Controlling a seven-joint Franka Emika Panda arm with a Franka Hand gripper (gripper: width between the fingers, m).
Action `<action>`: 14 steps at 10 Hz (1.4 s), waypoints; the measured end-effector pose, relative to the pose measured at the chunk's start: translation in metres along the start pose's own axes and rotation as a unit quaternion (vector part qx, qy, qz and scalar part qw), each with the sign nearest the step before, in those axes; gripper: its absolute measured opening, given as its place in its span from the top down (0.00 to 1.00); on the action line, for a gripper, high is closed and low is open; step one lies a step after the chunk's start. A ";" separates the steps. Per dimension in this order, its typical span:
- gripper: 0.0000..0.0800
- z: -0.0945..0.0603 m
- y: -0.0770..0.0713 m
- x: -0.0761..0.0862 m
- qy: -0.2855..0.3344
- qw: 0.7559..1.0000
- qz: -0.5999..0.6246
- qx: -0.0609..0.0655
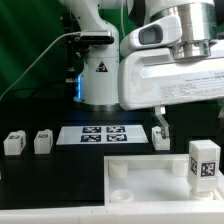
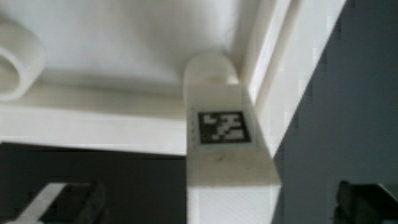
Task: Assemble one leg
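A leg [image 1: 203, 162], a small white block with a black-and-white tag, stands upright in the white tray [image 1: 150, 185] near its corner at the exterior view's right. In the wrist view this leg [image 2: 224, 120] runs down between my two fingers, with dark gaps on both sides. My gripper [image 1: 190, 125] hangs above it, open, with nothing in it. In the wrist view the gripper [image 2: 214, 205] shows one dark finger [image 2: 63, 202] on each side of the leg. The tray [image 2: 107, 110] lies under the leg.
Two more legs [image 1: 13, 143] [image 1: 43, 141] lie at the exterior view's left. Another leg [image 1: 162, 140] sits behind the tray by my finger. The marker board [image 1: 100, 135] lies before the robot base [image 1: 98, 70]. A round socket [image 1: 118, 172] shows in the tray's left corner.
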State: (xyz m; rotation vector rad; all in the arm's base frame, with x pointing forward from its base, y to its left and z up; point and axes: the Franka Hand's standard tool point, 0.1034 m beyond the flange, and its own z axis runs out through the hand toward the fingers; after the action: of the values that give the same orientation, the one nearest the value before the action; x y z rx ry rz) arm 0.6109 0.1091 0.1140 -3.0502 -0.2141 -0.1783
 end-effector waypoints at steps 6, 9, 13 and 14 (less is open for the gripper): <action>0.19 0.020 -0.005 0.014 -0.107 0.994 0.001 0.012; 0.19 0.036 -0.010 0.010 -0.086 0.996 -0.003 0.010; 0.36 0.039 -0.010 0.009 -0.079 0.997 -0.002 0.009; 0.53 0.039 -0.009 0.009 -0.079 0.997 -0.002 0.009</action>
State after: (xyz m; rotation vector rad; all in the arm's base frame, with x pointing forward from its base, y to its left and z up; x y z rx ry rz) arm 0.6231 0.1230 0.0769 -3.0481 -0.2310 0.0651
